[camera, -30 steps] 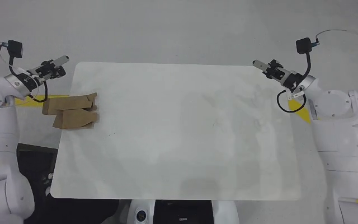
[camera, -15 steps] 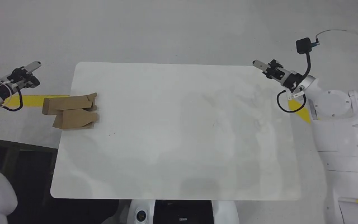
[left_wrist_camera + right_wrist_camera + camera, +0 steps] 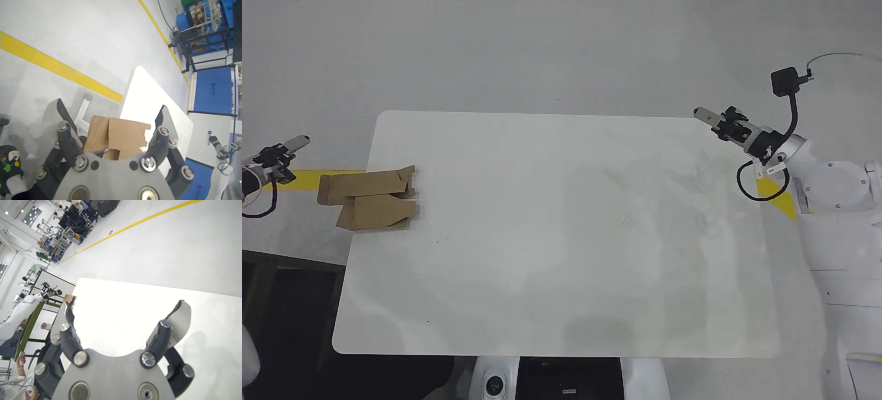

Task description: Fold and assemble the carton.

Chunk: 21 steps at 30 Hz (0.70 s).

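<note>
Hanging out past the bench's left side, over the floor, the left claw [image 3: 289,146] [image 3: 111,106] is spread wide w/ nothing btwn its fingers and touches nothing. Near it, toward the bench [image 3: 562,260] [image 3: 143,85], lies the carton [image 3: 367,200] [image 3: 117,134]: brown cardboard, flat & unfolded, w/ notched flaps at the end facing bench centre. It sits on the bench's left edge, about mid-depth toward the far side, w/ one end overhanging past the edge above the floor. A yellow floor line [image 3: 312,179] [image 3: 56,64] runs up to that edge beside the overhang. Over at the bench's far right corner, the right claw [image 3: 708,115] [image 3: 122,303] is likewise spread & empty, above the white top, well apart from the carton w/ the whole bench width btwn them. In the right wrist view the carton [image 3: 69,298] is a small brown patch at the far bench edge.
</note>
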Each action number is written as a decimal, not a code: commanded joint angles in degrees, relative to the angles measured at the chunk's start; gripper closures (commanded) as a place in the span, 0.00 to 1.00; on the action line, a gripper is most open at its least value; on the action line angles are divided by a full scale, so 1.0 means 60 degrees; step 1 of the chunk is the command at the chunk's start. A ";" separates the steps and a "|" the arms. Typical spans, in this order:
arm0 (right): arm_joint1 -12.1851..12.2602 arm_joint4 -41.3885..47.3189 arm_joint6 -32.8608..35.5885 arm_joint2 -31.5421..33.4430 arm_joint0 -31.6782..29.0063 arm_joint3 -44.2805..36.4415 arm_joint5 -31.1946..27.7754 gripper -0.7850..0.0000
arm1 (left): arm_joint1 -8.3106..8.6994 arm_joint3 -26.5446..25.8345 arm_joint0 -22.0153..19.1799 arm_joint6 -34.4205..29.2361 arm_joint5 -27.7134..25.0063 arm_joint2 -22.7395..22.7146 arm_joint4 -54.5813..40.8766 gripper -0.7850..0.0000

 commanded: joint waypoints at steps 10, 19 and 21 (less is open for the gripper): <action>0.0000 0.0000 0.0000 0.0000 0.0000 0.0000 0.0000 0.00 | -0.0171 0.0665 -0.0082 0.0196 0.0121 0.0652 0.0523 0.00; 0.0000 0.0000 0.0000 0.0000 0.0000 0.0000 0.0000 0.00 | -0.0225 0.0894 -0.0155 -0.0273 -0.0133 0.1083 0.0928 0.00; 0.0000 0.0000 0.0000 0.0000 0.0000 0.0000 0.0000 0.00 | -0.0261 0.0928 -0.0172 -0.0380 -0.0171 0.1168 0.0949 0.10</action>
